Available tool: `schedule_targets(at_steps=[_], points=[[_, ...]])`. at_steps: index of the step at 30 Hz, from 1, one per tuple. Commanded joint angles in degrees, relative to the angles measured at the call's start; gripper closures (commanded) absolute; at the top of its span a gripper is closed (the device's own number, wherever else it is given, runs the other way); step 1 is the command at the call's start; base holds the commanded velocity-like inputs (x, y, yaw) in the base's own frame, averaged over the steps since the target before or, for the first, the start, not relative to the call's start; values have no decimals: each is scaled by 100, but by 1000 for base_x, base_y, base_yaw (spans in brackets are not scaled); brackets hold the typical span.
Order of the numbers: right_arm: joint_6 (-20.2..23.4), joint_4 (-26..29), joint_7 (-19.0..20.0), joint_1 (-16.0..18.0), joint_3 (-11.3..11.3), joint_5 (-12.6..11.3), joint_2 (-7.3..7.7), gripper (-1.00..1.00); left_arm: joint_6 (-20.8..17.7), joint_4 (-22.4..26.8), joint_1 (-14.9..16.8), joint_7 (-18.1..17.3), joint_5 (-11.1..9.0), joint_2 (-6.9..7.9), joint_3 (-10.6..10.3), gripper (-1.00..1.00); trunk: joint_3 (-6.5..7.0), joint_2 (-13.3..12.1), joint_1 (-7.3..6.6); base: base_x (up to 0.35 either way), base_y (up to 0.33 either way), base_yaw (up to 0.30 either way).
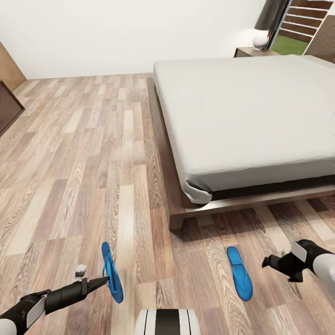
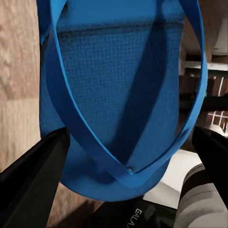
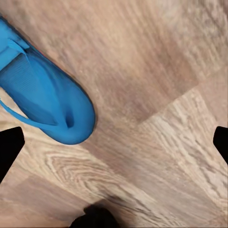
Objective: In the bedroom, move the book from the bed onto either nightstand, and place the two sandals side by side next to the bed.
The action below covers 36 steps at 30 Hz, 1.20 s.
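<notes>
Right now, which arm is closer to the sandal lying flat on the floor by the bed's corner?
Right. The right end effector hovers just beside that flat sandal; the left end effector is farther off, at the other sandal.

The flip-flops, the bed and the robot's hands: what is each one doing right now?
Left flip-flop: on its edge, at the left gripper, whose fingers stand apart on either side of it; grip unclear.
Right flip-flop: flat on the wood floor, strap up, apart from the other.
Right gripper: open, empty, hovering beside that flip-flop.
Bed: grey mattress bare.
Lamp: on the nightstand behind the bed.
</notes>
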<state>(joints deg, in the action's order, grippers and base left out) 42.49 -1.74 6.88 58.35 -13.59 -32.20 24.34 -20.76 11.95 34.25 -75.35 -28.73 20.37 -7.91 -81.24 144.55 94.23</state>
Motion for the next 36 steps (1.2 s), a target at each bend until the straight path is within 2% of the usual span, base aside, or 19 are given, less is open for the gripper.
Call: schedule_targets(at_steps=[1,2,5,6,9,10,13,14,16,17,18,21,24,30,36], points=[[-27,-41,201,4,-47,-33,37,-100,-60,1,2,29,-54,-2,-54,100,19,0,-3,0,0,0],[-81,-77,489,-10,-46,-136,94,-100,-60,2,2,112,-54,-15,-65,100,41,-1,-6,0,0,0],[-163,-109,846,-114,-42,-446,151,-100,-60,6,2,247,-54,-32,-76,100,108,-5,-14,0,0,0],[-269,-121,1023,-236,-42,-765,173,-100,-60,7,2,342,-54,-41,-78,100,130,-7,-16,0,0,0],[-510,-131,1182,-442,-48,-1360,186,-100,-60,8,2,478,-54,-56,-78,100,196,-11,-24,0,0,0],[-684,-135,1249,-575,-54,-1784,187,-100,-57,9,2,559,-54,-64,-79,100,218,-12,-27,0,0,0],[-901,-139,1312,-760,-62,-2393,171,-100,-54,9,2,650,-53,-70,-79,100,285,-16,-34,0,0,0],[-995,-137,1350,-873,-68,-2767,155,-100,-50,9,2,689,-53,-73,-79,100,307,-17,-37,0,0,0],[-1056,-136,1400,-977,-73,-3099,132,-100,-47,9,2,716,-53,-75,-79,100,351,-20,-42,0,0,0],[-1093,-135,1472,-1057,-76,-3377,97,-100,-45,9,2,737,-53,-76,-79,100,373,-21,-45,0,0,0],[-1106,-135,1512,-1086,-78,-3490,72,-100,-45,9,2,750,-53,-76,-79,100,396,-23,-47,0,0,0],[-1138,-136,1623,-1146,-80,-3715,-23,-100,-43,9,2,825,-52,-80,-79,100,462,-27,-55,0,0,0],[-1204,-135,1709,-1248,-80,-3876,-195,-100,-28,9,2,1055,-53,-84,-74,100,529,-31,-63,0,0,0],[-1251,-134,1730,-1331,-92,-3915,-290,-100,3,9,2,1233,-59,-102,-65,100,661,-39,-78,0,0,0],[-1260,-126,1743,-1350,-128,-3926,-313,-100,15,13,2,1279,-54,-203,-68,100,794,-47,-94,0,0,0]])
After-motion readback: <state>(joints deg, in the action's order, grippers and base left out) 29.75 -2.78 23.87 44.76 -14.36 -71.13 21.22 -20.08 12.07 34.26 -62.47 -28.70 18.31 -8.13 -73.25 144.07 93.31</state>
